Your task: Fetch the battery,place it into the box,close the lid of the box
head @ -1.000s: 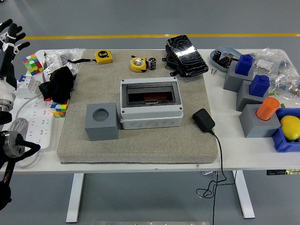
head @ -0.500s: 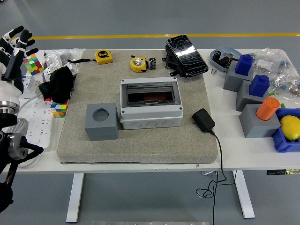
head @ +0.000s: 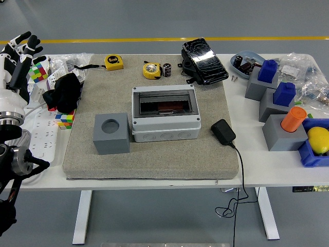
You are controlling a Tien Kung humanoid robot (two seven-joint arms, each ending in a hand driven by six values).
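Left hand raised at the far left edge of the worktop, fingers spread wide, holding nothing. Right hand not in sight.

Battery stands upright on the mat, well to the right of the fingers and apart from them, just beside the yellow tape measure. A second tape measure lies between the fingers and the battery, nearer the battery.

Box sits mid-mat, right of and nearer than the fingers, well apart from them. Its dark lid looks down over the compartment; cannot tell if latched. Grey cube with a round hole touches the box's left side.

Just right of the fingers: colour cube. Below it, a black cloth bundle. Second colour cube lies nearer, by the mat's left edge.

Black charger rests on the mat right of the box, cord dropping over the worktop's near edge.
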